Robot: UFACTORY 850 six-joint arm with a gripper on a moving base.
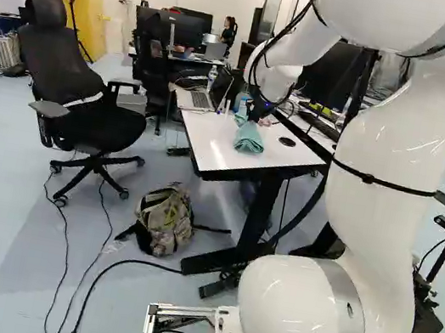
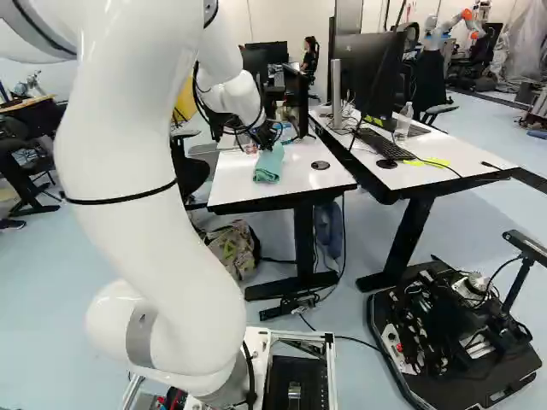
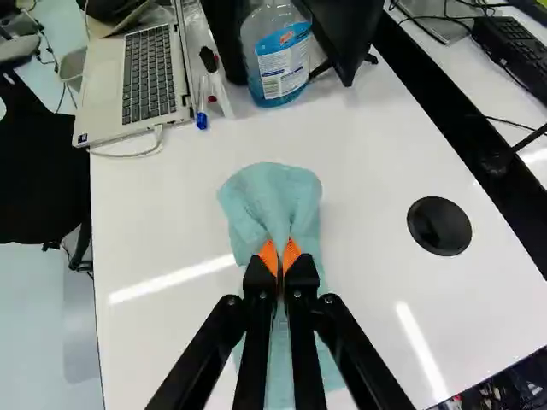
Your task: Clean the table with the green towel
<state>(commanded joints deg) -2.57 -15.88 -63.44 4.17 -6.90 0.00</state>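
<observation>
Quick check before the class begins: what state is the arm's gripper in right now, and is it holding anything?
Gripper: closed on the green towel, a fold of it pinched between the orange pads.

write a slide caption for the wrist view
The tool pinches a green towel on a white table, with an open laptop and a blue-labelled bottle ahead.

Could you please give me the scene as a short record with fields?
surface: white table
towel: green towel, bunched on the table
jaws: closed on a fold of the towel
ahead of jaws: blue-labelled bottle, upright
near bottle: open laptop, with a blue-capped marker between the two
other side: round black disc in the tabletop
floor: camouflage backpack and black office chair
</observation>
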